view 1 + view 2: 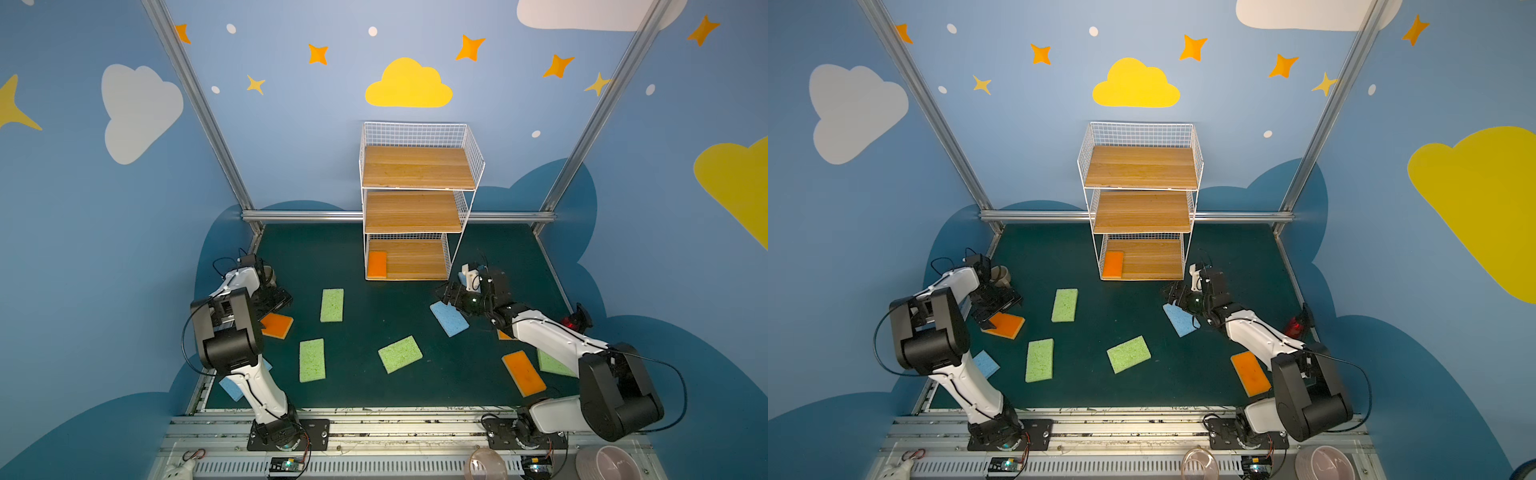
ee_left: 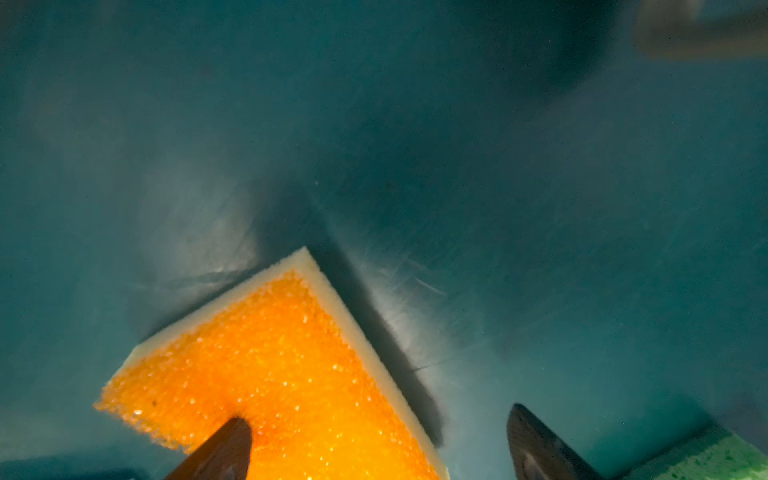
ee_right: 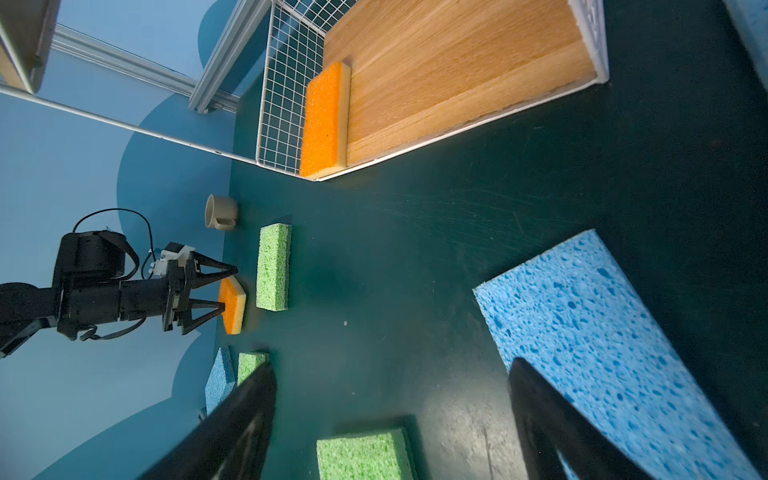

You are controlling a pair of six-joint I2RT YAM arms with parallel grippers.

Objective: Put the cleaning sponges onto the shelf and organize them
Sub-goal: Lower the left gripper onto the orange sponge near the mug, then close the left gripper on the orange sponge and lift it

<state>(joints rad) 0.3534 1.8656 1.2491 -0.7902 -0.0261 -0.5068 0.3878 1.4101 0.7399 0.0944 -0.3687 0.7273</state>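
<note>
Noted nearest the arm bases, flat on the worktop (image 1: 374, 386): front orange sponge (image 1: 524, 373), front blue sponge (image 1: 231, 388), green sponge (image 1: 312, 360), skewed green sponge (image 1: 400, 354).

Further in: left pincer (image 3: 230, 289) with jaws apart, straddling a yellow-edged orange sponge (image 3: 235, 299), not yet clamped. Right pincer (image 3: 392, 374) likewise apart, one finger at the edge of a blue sponge (image 3: 602, 332); contact not determinable. Third green sponge (image 1: 332, 305) between the two arms, untouched.

Farthest: shelf (image 1: 417, 166), with a single orange sponge (image 1: 377, 264) on the bottom board against a side wire wall.

Judged light, soft, compressible, rough-faced, unlikely to slip. Best gripped across the short width near mid-length, fingers down both long edges. Squashing expected, and sag if held by a corner.
</note>
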